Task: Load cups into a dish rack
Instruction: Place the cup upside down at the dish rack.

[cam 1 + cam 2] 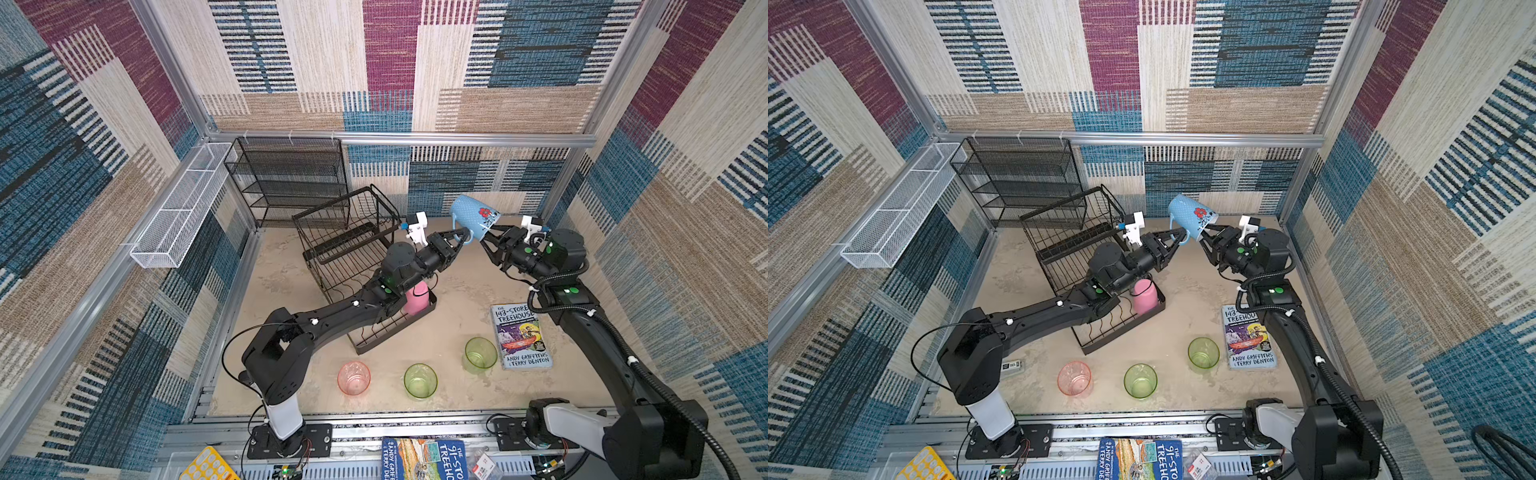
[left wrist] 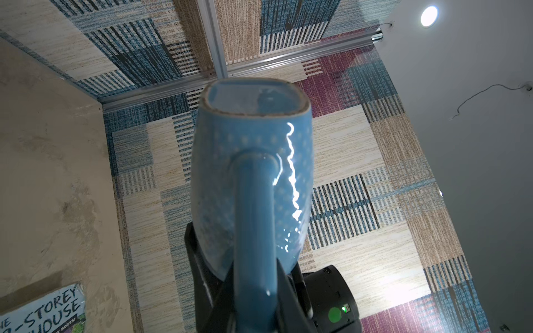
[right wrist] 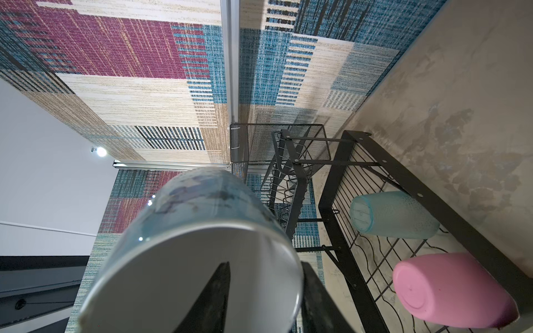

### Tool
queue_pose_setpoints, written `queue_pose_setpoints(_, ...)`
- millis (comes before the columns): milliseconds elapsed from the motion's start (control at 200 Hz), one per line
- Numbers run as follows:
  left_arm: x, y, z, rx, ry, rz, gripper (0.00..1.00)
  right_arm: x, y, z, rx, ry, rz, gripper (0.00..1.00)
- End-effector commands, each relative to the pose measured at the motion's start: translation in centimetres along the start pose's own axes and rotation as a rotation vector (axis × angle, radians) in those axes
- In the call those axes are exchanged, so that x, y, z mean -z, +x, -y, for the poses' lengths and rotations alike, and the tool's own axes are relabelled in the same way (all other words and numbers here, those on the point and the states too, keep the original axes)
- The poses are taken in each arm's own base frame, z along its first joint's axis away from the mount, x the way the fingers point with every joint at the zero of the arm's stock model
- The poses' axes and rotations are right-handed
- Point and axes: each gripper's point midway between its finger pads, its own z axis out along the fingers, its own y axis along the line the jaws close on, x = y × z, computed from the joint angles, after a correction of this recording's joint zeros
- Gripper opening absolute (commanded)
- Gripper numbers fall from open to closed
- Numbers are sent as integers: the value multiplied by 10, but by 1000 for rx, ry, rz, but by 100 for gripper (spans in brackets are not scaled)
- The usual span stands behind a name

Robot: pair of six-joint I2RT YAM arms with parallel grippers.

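Gripping the handle: the left end effector point(image 1: 459, 239) is clamped shut on the handle of the blue mug point(image 1: 471, 216). In the left wrist view the handle runs down between dark fingers.
Blue mug: held in the air above the worktop point(image 1: 457, 286) and tilted, with its base up towards the back wall and its mouth down towards the right arm. It hangs between the two end effectors, just beside the dish rack point(image 1: 395, 330) and not in it (a red flower shows on its side in both top views).
Right end effector point(image 1: 485, 236): at the mug's mouth with its jaws parted across the rim. One finger point(image 3: 213, 297) is inside the white interior, clear of the wall, and the other is outside. Whether the outer finger touches the mug is hard to tell.
Dish rack: black wire, standing on the worktop under the left arm's forearm.
Lower tray: the opaque pink cup point(image 1: 415, 301) stands mouth-down at the corner nearest the mug. The grey-teal cup point(image 3: 395, 214) stands mouth-down beside it and shows only in the right wrist view.
Near edge of worktop: the translucent pink cup point(image 1: 353, 377), the middle green cup point(image 1: 420, 381) and the green cup by the book point(image 1: 481, 353) stand upright, mouths up, apart from one another and outside the rack.
Book point(image 1: 521, 336): lying flat, cover up, under the right arm.
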Motion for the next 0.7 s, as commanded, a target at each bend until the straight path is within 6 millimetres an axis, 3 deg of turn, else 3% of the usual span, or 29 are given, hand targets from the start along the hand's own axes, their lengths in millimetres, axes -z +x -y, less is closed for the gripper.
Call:
queue_pose_setpoints(0,2,-7,17,-59,50,26,13,1,1,-10,40,-24,-1,44)
queue_pose_setpoints(691,11,-17,25,-206,30,63,7,10,0,2,116,41,39,48)
